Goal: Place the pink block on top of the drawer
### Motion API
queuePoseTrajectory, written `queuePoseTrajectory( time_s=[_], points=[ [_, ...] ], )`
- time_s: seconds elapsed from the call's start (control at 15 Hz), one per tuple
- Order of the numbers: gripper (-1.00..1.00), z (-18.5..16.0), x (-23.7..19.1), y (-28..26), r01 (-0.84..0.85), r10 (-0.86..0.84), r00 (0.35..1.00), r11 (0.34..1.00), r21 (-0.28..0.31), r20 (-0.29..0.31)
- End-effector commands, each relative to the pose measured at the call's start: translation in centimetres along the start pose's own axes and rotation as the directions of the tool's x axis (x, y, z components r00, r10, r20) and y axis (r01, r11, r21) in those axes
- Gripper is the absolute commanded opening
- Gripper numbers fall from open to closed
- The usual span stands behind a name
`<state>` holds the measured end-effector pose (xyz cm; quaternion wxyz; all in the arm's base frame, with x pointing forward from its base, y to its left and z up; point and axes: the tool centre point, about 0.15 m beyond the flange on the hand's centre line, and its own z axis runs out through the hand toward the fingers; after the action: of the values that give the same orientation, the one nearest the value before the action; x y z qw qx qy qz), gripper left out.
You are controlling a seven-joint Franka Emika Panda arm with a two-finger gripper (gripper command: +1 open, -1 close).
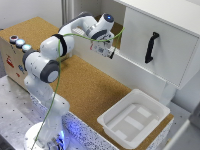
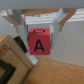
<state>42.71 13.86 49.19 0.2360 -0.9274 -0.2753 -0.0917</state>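
The claw (image 2: 41,25) was clamped on the pink block (image 2: 38,42), held above the desk (image 1: 85,85) beside the drawer (image 1: 160,45). The carry step seemed underway; next, lifting onto the drawer's top and releasing.

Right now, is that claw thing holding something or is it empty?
Gripper: closed on a pink block marked "A", clamped between its two fingers. In the exterior view the gripper is too small to tell.
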Motion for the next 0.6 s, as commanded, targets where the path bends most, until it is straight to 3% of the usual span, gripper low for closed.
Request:
queuePoseTrajectory(
  time_s=[0.0,0.27,0.53],
  points=[
    [-1.00,5.6,0.5,-7.8,0.170,-0.172,0.985,0.983,0.067,0.029],
    [-1.00,8.3,1.6,-12.6,0.317,-0.324,0.944,0.943,0.102,0.060],
    [-1.00,8.6,3.3,-15.9,0.448,-0.451,0.893,0.886,0.121,-0.002]
  ],
)
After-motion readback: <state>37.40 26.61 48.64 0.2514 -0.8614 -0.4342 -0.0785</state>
